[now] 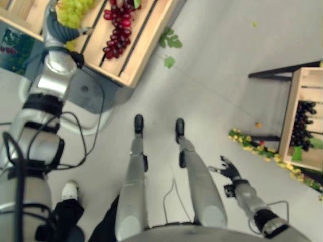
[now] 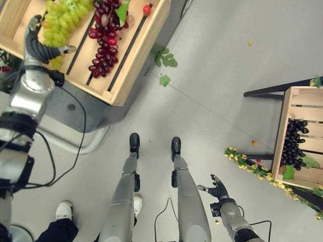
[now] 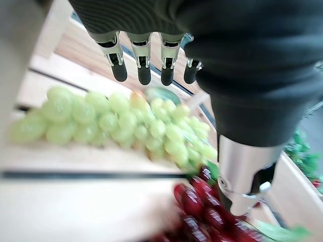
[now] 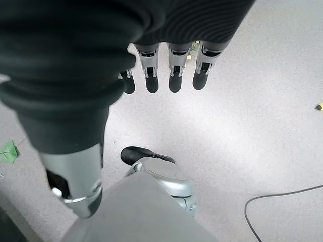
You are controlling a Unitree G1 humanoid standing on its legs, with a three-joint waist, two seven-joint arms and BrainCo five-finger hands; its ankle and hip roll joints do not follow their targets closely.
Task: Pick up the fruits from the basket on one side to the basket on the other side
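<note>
A wooden crate [image 1: 147, 46] at the upper left holds a bunch of green grapes [image 3: 126, 126] beside a bunch of red grapes [image 1: 118, 31]. My left hand [image 1: 52, 21] hovers over the green bunch with its fingers [image 3: 144, 63] straight and apart from the fruit, open and holding nothing. A second wooden crate [image 1: 291, 108] stands at the right on a black frame and holds dark grapes [image 1: 303, 126]. My right hand [image 2: 217, 191] hangs low beside my right side above the floor, its fingers [image 4: 174, 70] straight and empty.
Green leaves [image 1: 170, 40] lie on the grey floor beside the left crate. A garland of yellow flowers [image 1: 252, 143] is wound along a black leg of the right crate's frame. A person's white shoe [image 1: 69, 190] stands at the lower left. A small red fruit [image 2: 147, 9] sits in the left crate's corner.
</note>
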